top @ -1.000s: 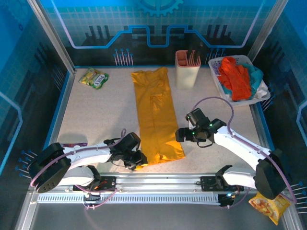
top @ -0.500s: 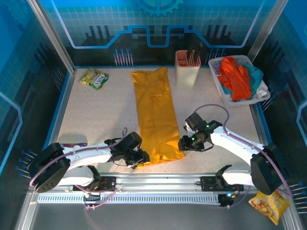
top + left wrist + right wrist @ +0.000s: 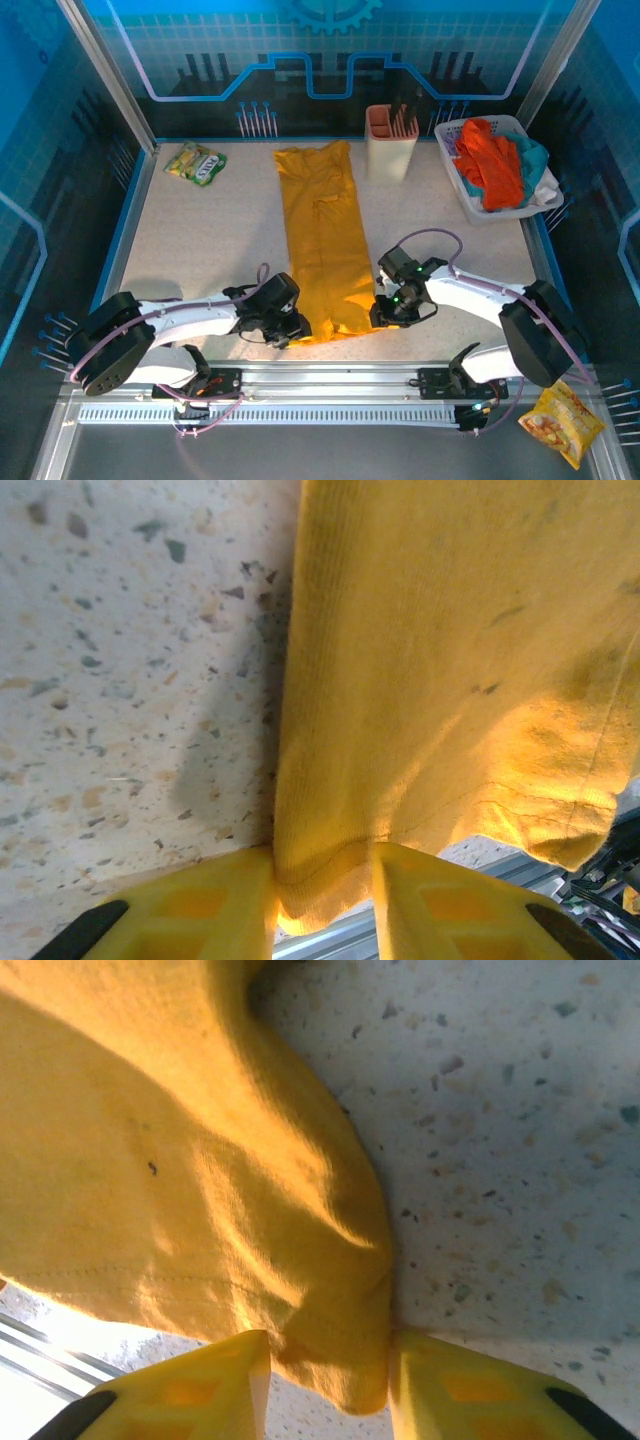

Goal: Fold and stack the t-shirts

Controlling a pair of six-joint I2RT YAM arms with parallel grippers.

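Right tool (image 3: 328, 1355) dropped onto yellow t-shirt (image 3: 322, 230) corner — now partly open around hem; left tool (image 3: 322, 875) partly open too.

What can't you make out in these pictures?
Top view: the heaped tees in the basket overlap, so their number is unclear.
Top view: print on the green packet is too small to read.
Left wrist view: the yellow t-shirt, between the left gripper's fingers, is cut off by the frame edges.
Right wrist view: likewise, between the right gripper's fingers.
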